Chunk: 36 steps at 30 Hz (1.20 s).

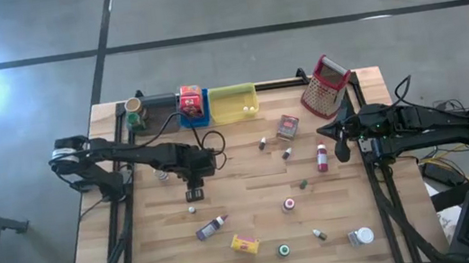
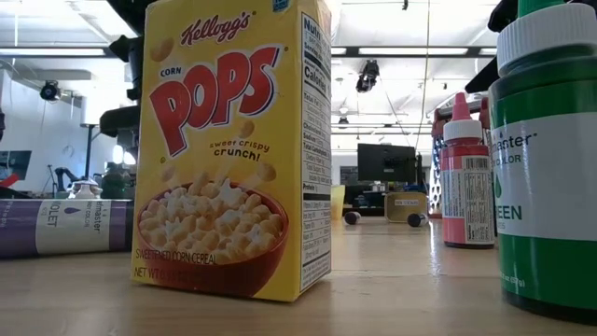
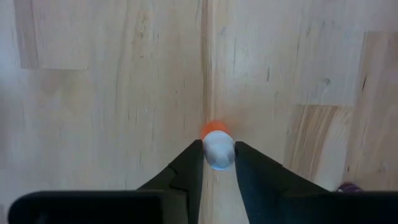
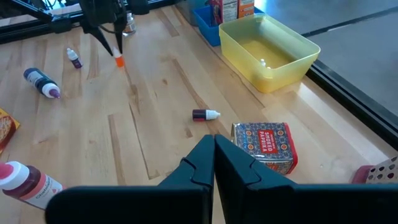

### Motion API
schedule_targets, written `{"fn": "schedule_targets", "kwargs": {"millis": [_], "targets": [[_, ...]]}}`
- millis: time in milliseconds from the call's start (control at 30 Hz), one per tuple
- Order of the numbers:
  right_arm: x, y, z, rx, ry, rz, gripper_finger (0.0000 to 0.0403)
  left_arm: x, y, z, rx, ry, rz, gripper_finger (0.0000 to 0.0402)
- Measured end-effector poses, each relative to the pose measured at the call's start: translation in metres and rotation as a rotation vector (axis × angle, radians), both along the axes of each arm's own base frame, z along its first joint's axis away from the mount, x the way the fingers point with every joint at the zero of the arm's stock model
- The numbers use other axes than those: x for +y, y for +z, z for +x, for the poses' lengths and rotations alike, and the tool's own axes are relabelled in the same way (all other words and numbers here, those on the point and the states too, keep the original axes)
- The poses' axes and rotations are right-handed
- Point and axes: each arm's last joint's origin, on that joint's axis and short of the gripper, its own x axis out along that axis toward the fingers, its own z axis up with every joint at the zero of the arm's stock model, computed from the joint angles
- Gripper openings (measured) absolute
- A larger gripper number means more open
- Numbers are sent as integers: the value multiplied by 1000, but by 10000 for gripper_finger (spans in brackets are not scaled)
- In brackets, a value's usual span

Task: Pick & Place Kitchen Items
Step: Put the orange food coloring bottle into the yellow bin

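Observation:
The kitchen items lie scattered over the wooden table [image 1: 252,193]. One of them, a tiny bottle [image 3: 217,152] with an orange body and a white cap [image 3: 214,129], sits between the fingers of my left gripper [image 1: 195,194], which points down at the table's left middle and is shut on it. The right wrist view shows that gripper [image 4: 115,51] far off, with the orange body [image 4: 118,60] at its tips. My right gripper [image 4: 214,146] is shut on nothing and waits above the table's right side [image 1: 343,146]. My left gripper pinches the tiny bottle's white cap [image 3: 219,157] between its two fingertips [image 3: 189,165]. The fingers come from above, pointing steeply down. The orange body end sticks out beyond the tips. Whether the bottle rests on the table or hangs clear, I cannot tell.
At the far edge stand a blue tray [image 1: 201,116] holding a red box, a yellow tray [image 1: 233,102] and a metal grater [image 1: 326,86]. A patterned tin [image 1: 287,126], a red bottle [image 1: 321,157], a purple bottle [image 1: 212,228] and a yellow cereal box [image 1: 245,244] lie on the table.

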Motion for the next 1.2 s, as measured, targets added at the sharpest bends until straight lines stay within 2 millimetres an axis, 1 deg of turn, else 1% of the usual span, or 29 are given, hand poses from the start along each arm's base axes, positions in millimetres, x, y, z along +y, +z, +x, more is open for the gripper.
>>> {"fn": "schedule_targets", "kwargs": {"millis": [500,567,733,867,967,1067,1200], "targets": [[0,0,0,0,1,0,8,0,1,0,0,-18,6,88],[0,0,0,0,1,0,8,0,3,1,-2,-20,7,88],[0,0,0,0,0,0,8,1,18,7,-10,-14,11,87],[0,0,0,1,0,0,8,4,38,17,-58,26,27,87],[0,0,0,1,0,0,8,10,60,26,-114,46,45,87],[0,0,0,1,0,0,8,20,90,36,-203,89,94,87],[0,0,0,1,0,0,8,43,139,46,-309,173,157,87]]}}
